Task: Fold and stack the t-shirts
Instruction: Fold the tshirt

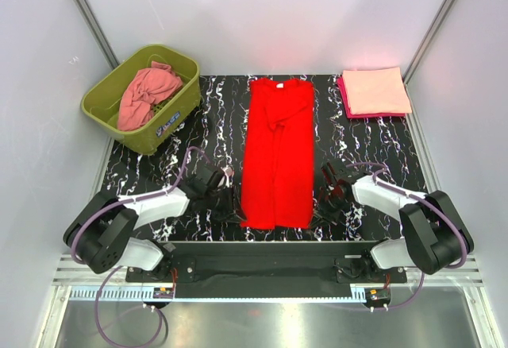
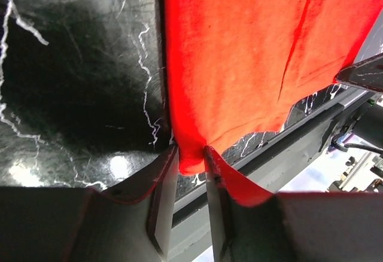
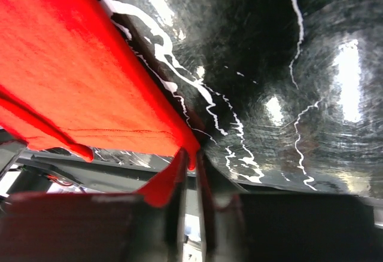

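While it lies as a long, narrow strip down the middle of the top view, the red t-shirt [image 1: 276, 153] has both of its lower corners pinched. The left gripper [image 1: 225, 207] sits at the strip's lower-left corner. In the left wrist view its two fingers are closed on the tip of that corner, at the lower centre of the frame. The right gripper [image 1: 329, 205] sits at the lower-right corner. In the right wrist view its fingers stand almost together, with the red corner clamped between them. Under the cloth is the black, white-veined table [image 1: 198, 125]. At the upper right of the top view, the pale peach t-shirt [image 1: 375, 90] lies folded on the magenta t-shirt [image 1: 347, 105], of which only the left and lower edges show. At the upper left, the salmon-pink t-shirt [image 1: 147, 94] lies crumpled inside the olive-green tub [image 1: 98, 98].
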You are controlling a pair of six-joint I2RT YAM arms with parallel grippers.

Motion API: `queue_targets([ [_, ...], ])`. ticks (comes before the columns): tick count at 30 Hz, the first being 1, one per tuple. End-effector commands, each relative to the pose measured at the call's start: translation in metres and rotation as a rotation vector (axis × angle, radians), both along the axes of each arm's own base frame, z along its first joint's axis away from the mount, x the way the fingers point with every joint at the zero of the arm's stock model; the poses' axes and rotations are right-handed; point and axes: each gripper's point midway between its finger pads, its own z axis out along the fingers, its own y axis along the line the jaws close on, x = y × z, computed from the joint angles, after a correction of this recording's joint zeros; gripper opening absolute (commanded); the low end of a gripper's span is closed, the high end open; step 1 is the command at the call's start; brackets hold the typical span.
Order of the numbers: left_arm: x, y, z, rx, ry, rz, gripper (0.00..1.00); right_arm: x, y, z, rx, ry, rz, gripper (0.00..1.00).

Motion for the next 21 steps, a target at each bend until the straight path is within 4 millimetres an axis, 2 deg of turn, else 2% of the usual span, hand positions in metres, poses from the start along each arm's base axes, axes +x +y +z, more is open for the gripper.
queue_targets([
  [1, -0.006, 0.015, -0.01, 0.072, 0.009, 0.029, 0.36, 0.008, -0.003, 0.003, -0.013, -0.046, -0.015, 0.08],
  [2, -0.007, 0.018, -0.009, 0.086, 0.012, 0.03, 0.51, 0.008, -0.003, 0.004, -0.015, -0.049, -0.011, 0.05],
  [4, -0.006, 0.024, -0.009, 0.118, -0.014, 0.03, 0.54, 0.008, -0.003, 0.006, -0.014, -0.058, -0.011, 0.0],
  [7, -0.004, 0.033, -0.005, 0.158, -0.051, 0.034, 0.55, 0.008, -0.004, 0.007, -0.013, -0.063, -0.009, 0.0],
  [14, -0.007, 0.02, -0.009, 0.087, -0.023, 0.016, 0.43, 0.007, -0.004, 0.007, -0.007, -0.072, -0.006, 0.0],
  [19, -0.011, 0.021, -0.015, 0.089, -0.004, 0.022, 0.34, 0.005, -0.005, 0.008, -0.005, -0.072, -0.007, 0.0],
  [21, -0.011, 0.019, -0.015, 0.076, -0.005, 0.025, 0.33, 0.003, -0.005, 0.007, -0.005, -0.069, -0.006, 0.0],
])
